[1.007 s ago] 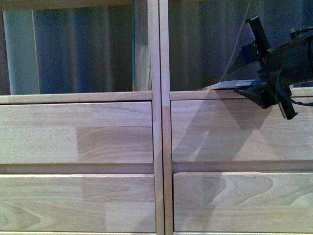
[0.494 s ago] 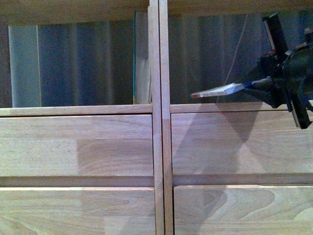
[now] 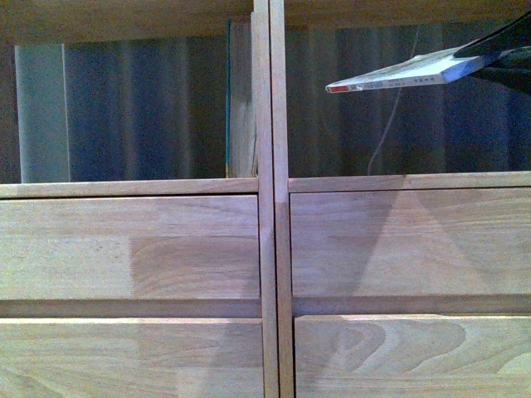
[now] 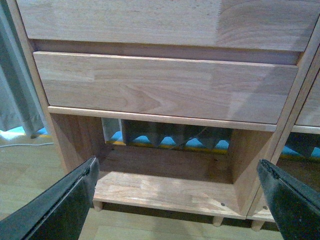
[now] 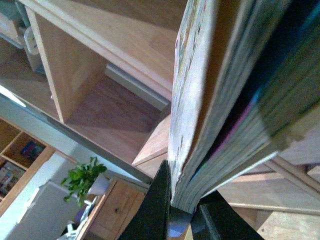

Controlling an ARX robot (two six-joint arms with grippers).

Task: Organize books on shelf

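Book (image 3: 398, 73) hung nearly flat, its free corner dipping toward the divider, across the opening of the compartment above the right-hand drawers (image 3: 406, 240) of the shelf (image 3: 270, 207). It sat high near that compartment's top edge and clear of its floor. Right pincer (image 5: 182, 217) was clamped on the book's edge, pages fanning beyond it. In the left compartment a thin teal-edged thing (image 3: 229, 99) stood upright against the divider. Left pincer (image 4: 177, 170) was spread wide, facing the shelf's bottom compartment.
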